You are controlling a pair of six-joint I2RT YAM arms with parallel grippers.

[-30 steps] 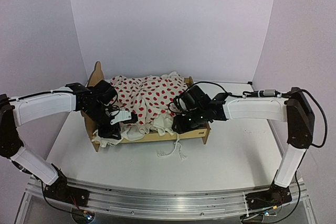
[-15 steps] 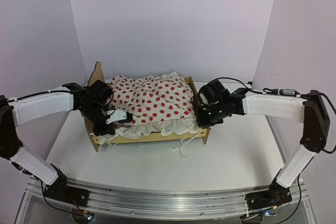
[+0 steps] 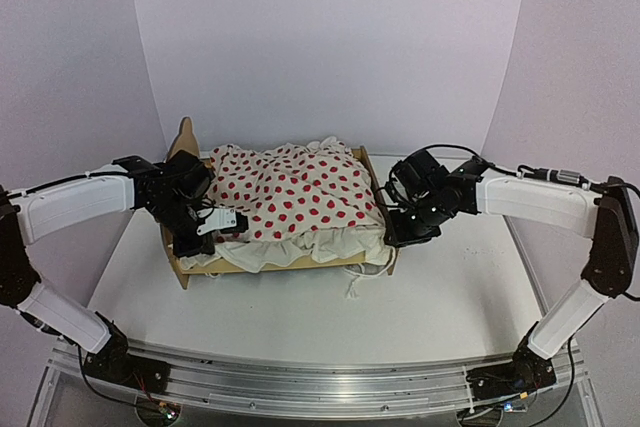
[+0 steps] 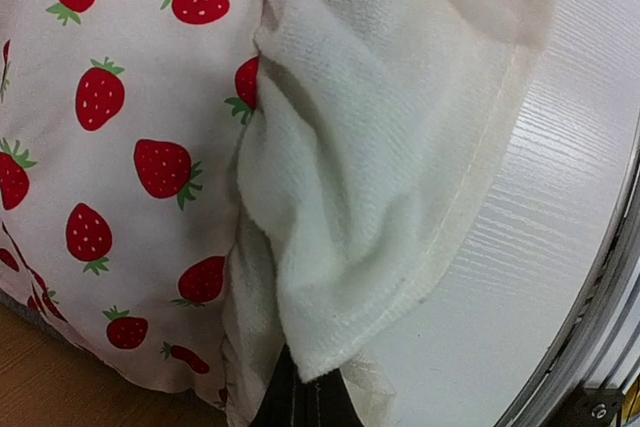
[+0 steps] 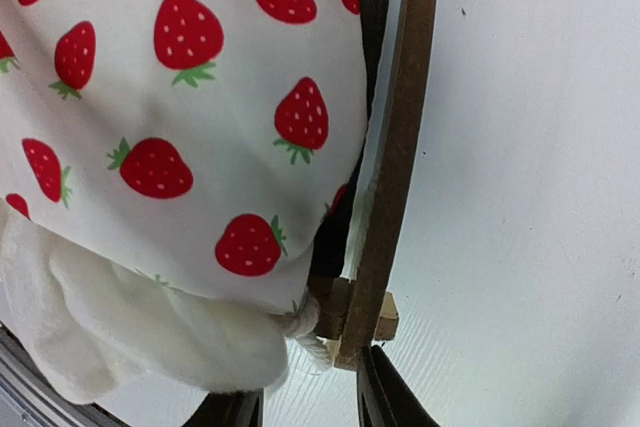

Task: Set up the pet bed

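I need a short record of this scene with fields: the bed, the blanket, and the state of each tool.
bed: pet bed on the white table, headboard at the left
blanket: strawberry-print blanket spread over the bed, ruffle over the near rail
left tool: shut on the blanket's white edge
right tool: open, at the bed's near right corner
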